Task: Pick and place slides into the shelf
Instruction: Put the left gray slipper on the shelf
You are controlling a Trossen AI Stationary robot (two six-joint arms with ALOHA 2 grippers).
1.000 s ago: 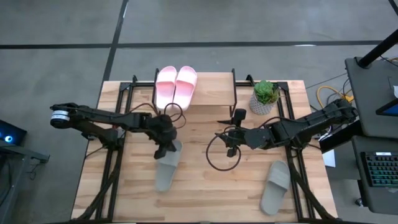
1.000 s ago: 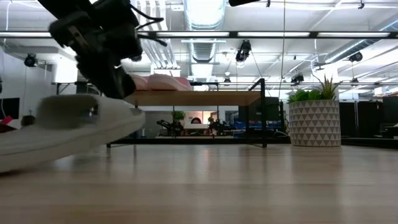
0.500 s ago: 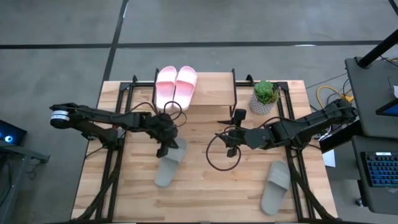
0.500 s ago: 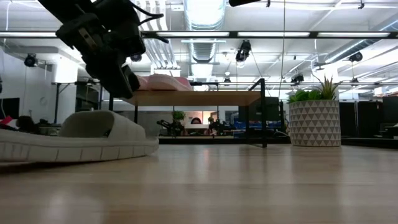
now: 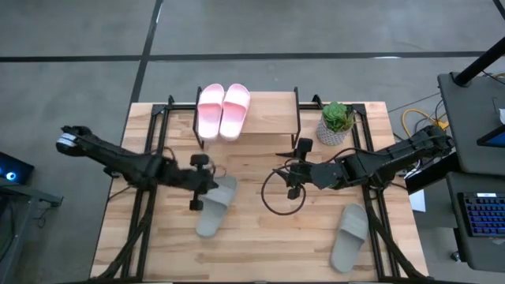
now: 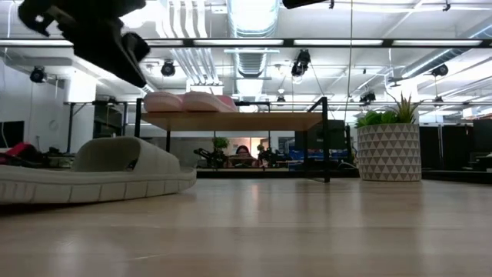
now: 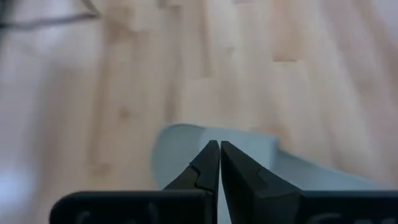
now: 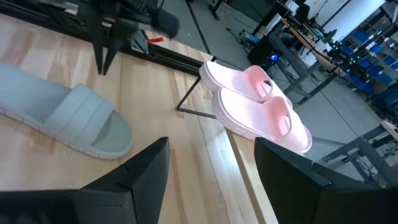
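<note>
My left wrist view blurs the worktop [image 7: 112,81]; my gripper [image 7: 219,163] hides part of 1 grey slide [image 7: 180,146].

- A potted plant [image 5: 337,122] in a patterned white pot stands near the far right of the wooden tabletop [image 5: 252,237].
- A keyboard [image 5: 483,214], possibly on a side desk, lies right of it.

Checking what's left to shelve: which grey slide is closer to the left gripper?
The grey slide near the table's middle, right beside the shut left gripper. The other grey slide lies far off near the right front corner.
</note>
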